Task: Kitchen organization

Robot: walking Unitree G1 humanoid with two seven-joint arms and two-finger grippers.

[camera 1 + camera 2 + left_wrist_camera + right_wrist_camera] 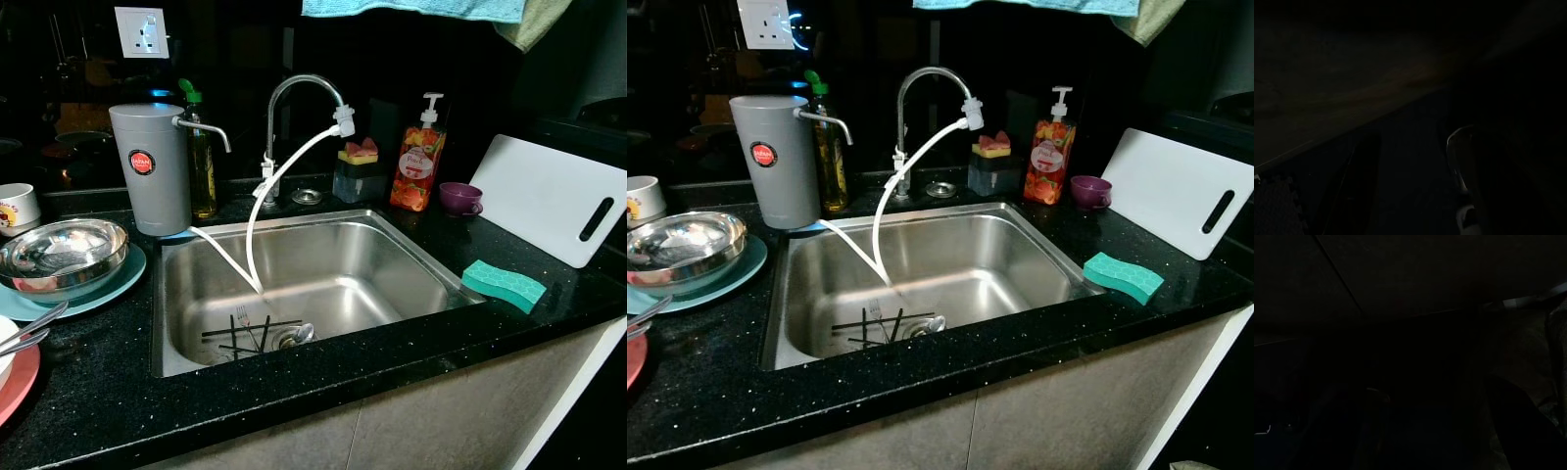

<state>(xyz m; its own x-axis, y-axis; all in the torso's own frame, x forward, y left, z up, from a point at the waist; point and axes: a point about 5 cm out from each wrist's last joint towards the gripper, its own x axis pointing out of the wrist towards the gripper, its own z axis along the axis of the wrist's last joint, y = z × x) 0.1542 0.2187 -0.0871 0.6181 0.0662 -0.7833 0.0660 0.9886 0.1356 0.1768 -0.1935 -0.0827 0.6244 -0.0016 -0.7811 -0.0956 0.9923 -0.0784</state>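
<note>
A steel sink (186, 294) is set in a black counter (118, 392). A fork, a spoon and dark sticks (257, 335) lie by its drain. Left of the sink a steel bowl (61, 257) rests on a teal plate (122, 279). A pink plate (22, 380) with spoon handles (29, 328) sits at the near left. A green sponge (503, 285) lies right of the sink. Both wrist views are very dark; my left gripper (1405, 196) and right gripper (1444, 431) hang idle in shade.
A grey water jug (150, 166), an oil bottle (202, 171), the tap (294, 93) with a white hose, a sponge holder (357, 174), a soap dispenser (418, 162) and a purple cup (458, 198) line the back. A white cutting board (549, 196) leans at the right. A mug (17, 206) stands far left.
</note>
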